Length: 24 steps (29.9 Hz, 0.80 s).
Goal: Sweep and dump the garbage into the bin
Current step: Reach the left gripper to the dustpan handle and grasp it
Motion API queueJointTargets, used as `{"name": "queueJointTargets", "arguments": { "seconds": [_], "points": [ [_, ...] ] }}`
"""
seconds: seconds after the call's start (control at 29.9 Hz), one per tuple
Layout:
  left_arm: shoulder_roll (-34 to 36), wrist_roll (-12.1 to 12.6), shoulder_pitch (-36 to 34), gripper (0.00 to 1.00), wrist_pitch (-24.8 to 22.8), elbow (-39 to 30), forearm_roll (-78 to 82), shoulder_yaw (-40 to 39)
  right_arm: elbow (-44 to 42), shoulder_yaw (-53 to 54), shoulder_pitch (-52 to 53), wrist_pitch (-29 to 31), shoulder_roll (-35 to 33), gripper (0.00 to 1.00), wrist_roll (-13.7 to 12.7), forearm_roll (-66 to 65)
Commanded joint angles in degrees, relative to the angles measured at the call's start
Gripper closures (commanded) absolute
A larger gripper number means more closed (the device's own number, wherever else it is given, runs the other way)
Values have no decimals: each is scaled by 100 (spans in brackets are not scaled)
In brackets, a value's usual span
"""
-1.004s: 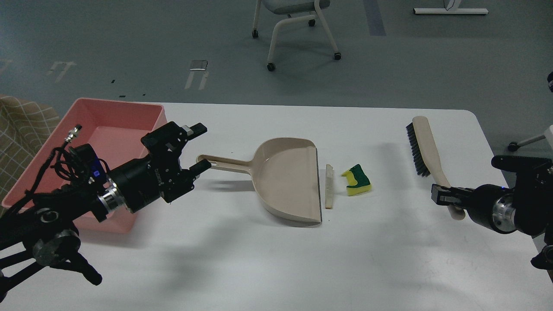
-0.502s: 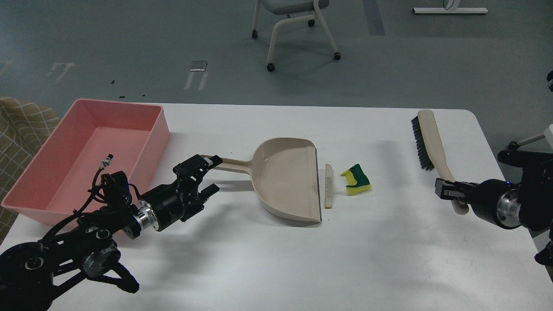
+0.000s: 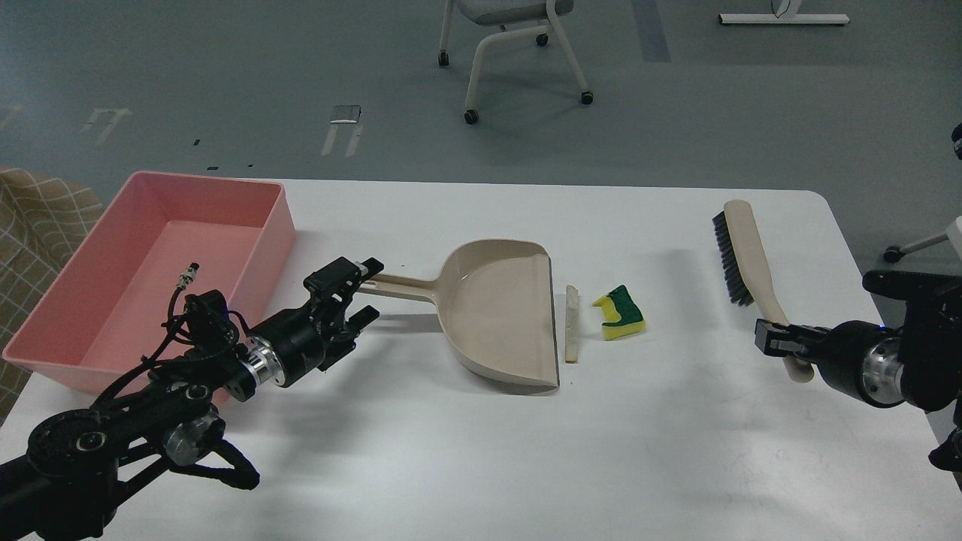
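The garbage lies right of the dustpan's mouth: a yellow sponge chunk with a green layer (image 3: pixel 621 314) and a thin off-white foam strip (image 3: pixel 573 324). The beige dustpan (image 3: pixel 500 319) lies flat, its handle (image 3: pixel 402 287) pointing left. My left gripper (image 3: pixel 366 290) is open, one finger on each side of the handle's end. My right gripper (image 3: pixel 782 340) is shut on the handle of the beige brush (image 3: pixel 740 252), which is held at the table's right with its black bristles facing left. The pink bin (image 3: pixel 274 225) stands at the far left and looks empty.
The white table's right edge (image 3: pixel 857 263) is close to the brush. A patterned cloth (image 3: pixel 30 218) lies left of the bin. A wheeled chair (image 3: pixel 511 52) stands on the floor beyond the table.
My left arm came down from above the bin's corner to table level and its open gripper now straddles the dustpan handle's end. The brush in my right gripper shifted slightly.
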Motion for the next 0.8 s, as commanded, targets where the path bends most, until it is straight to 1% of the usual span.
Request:
{"name": "queueJointTargets", "arguments": {
  "seconds": [0.0,0.4,0.6,0.77],
  "points": [
    [-102,-6,-82,10,3,190,6,9,23,-1,-6,0,1,100,1,4],
    [-401,-14,-223,13,-15,647,6,53,32,-1,-6,5,1,100,1,4],
    [-489,-6,-232,13,-6,665,14,35,32,-1,-6,5,1,100,-8,4],
    [-603,-14,-302,14,12,823,6,17,32,-9,-15,5,18,100,-8,4]
  ]
}}
